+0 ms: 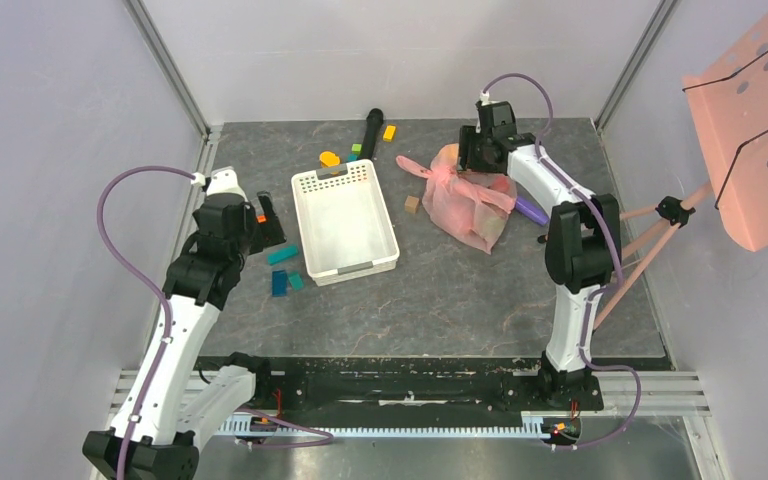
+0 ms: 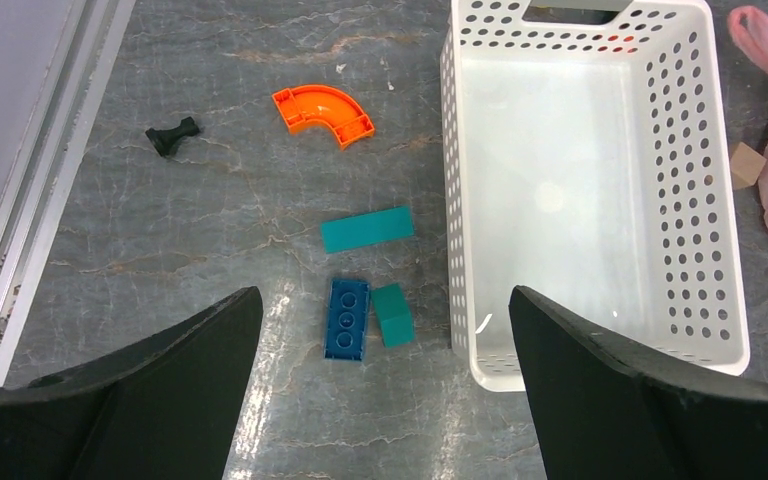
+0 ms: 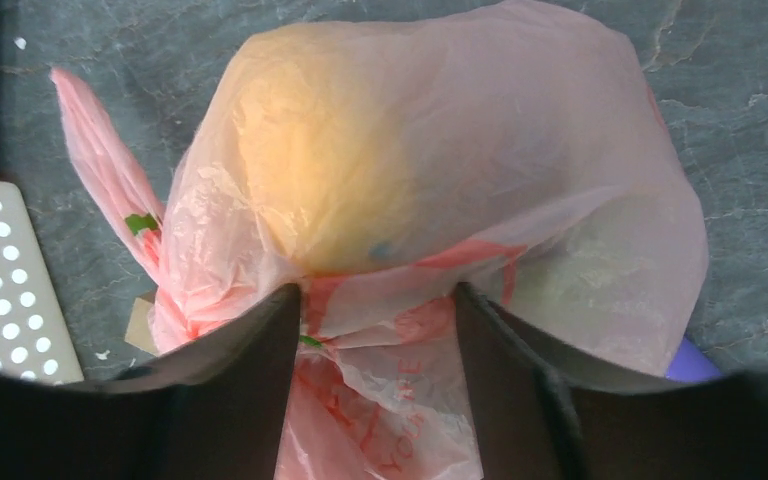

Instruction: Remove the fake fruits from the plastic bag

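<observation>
The pink translucent plastic bag [image 1: 470, 205] lies right of the white basket, bulging, its handles trailing left. My right gripper [image 1: 460, 165] is pressed down onto its far end. In the right wrist view that gripper [image 3: 378, 295] stands open, its fingers astride a crumpled fold of the plastic bag [image 3: 560, 200]. One of the fake fruits, a yellow-orange one [image 3: 330, 170], shows through the film; so does a pale green one. My left gripper [image 1: 265, 225] hovers wide open left of the basket; the left wrist view shows this gripper [image 2: 385, 305] holding nothing.
White perforated basket [image 1: 305, 215] [image 2: 450, 200]. Beside it lie a teal block [image 2: 367, 229], a blue brick [image 2: 347, 318] and an orange curved piece [image 2: 323, 112]. A purple cylinder [image 1: 532, 210] pokes out to the right of the bag; a tan cube [image 1: 412, 204] sits to its left. Pink perforated panel [image 1: 755, 130] far right.
</observation>
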Tool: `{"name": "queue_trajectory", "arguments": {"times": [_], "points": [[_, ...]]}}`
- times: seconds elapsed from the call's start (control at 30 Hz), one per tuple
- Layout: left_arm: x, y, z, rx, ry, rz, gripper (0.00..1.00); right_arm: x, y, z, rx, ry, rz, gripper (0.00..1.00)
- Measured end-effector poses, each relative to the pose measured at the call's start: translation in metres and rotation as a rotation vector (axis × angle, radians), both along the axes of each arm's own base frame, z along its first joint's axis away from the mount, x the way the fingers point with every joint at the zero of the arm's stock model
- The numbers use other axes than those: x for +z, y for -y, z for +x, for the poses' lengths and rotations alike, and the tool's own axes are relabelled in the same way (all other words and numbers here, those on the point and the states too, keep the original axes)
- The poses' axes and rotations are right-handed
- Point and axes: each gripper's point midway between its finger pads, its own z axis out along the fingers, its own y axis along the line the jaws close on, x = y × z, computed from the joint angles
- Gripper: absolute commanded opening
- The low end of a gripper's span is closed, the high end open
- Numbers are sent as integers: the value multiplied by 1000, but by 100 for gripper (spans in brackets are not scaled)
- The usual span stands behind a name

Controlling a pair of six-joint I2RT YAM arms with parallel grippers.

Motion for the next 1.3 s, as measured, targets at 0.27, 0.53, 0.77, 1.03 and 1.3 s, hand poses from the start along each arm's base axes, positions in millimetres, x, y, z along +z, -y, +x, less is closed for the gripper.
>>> {"name": "queue_trajectory", "arguments": {"times": [0.27, 0.53, 0.77, 1.03, 1.3], "points": [[-3, 3, 1, -14, -12, -11, 100, 1, -4, -6, 12, 23, 16, 0], [-7, 5, 1, -23, -23, -15, 100, 59, -6, -22, 24, 151, 79, 0], [0, 7, -1, -36, 11, -30, 100, 116, -3, -66, -49, 275, 192, 0], [4, 12, -2, -64, 30, -51, 100, 154, -19, -139, -183, 420, 316, 0], [4, 17, -2, -87, 30, -66, 100, 148, -27, -187, -292, 478, 473, 0]]}}
